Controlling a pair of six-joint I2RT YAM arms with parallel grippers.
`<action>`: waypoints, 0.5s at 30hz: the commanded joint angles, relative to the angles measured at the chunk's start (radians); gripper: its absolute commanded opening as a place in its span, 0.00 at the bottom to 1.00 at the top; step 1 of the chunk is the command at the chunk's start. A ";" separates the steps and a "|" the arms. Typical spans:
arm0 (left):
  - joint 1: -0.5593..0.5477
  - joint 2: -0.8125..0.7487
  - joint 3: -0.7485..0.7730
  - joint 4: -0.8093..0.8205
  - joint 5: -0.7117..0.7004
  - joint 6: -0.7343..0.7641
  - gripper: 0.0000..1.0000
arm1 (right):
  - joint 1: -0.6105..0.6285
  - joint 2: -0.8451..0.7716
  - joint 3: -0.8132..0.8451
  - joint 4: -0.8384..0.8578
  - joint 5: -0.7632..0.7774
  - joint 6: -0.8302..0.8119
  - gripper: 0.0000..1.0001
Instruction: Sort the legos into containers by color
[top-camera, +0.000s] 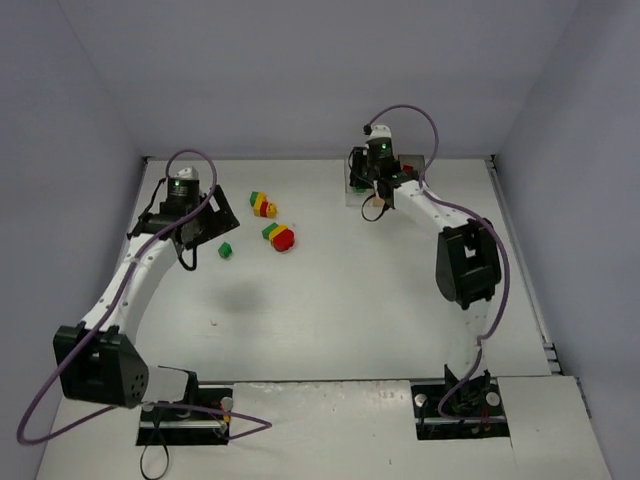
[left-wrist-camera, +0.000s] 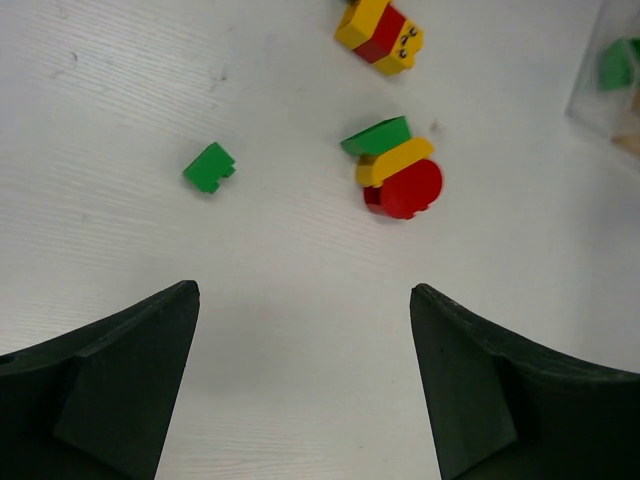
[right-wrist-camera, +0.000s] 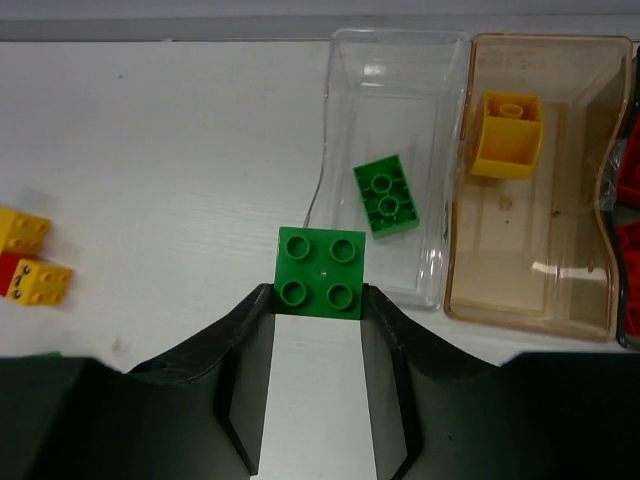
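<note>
My right gripper (right-wrist-camera: 318, 295) is shut on a green four-stud lego (right-wrist-camera: 321, 272), held just left of the near corner of the clear container (right-wrist-camera: 345, 100). A green brick (right-wrist-camera: 386, 195) lies in that box. The orange-tinted container (right-wrist-camera: 520, 260) beside it holds a yellow brick (right-wrist-camera: 507, 135). Red bricks (right-wrist-camera: 630, 250) show in a darker box cut off by the right edge. My left gripper (left-wrist-camera: 302, 290) hangs open over bare table. Beyond it lie a single green lego (left-wrist-camera: 208, 167), a green-yellow-red clump (left-wrist-camera: 395, 170) and a yellow-red clump (left-wrist-camera: 380, 35).
In the top view the loose legos (top-camera: 280, 237) sit in the back left of the white table (top-camera: 330, 320), between the two arms. The right arm (top-camera: 465, 260) covers most of the containers. Grey walls close the table at the back and sides.
</note>
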 joint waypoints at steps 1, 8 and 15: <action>0.012 0.067 0.058 -0.052 -0.029 0.171 0.80 | -0.015 0.077 0.154 0.000 0.013 -0.021 0.06; 0.013 0.208 0.113 -0.039 -0.069 0.247 0.80 | -0.043 0.244 0.303 -0.020 -0.036 -0.027 0.21; 0.013 0.346 0.173 -0.020 -0.076 0.281 0.80 | -0.049 0.240 0.331 -0.030 -0.036 -0.056 0.51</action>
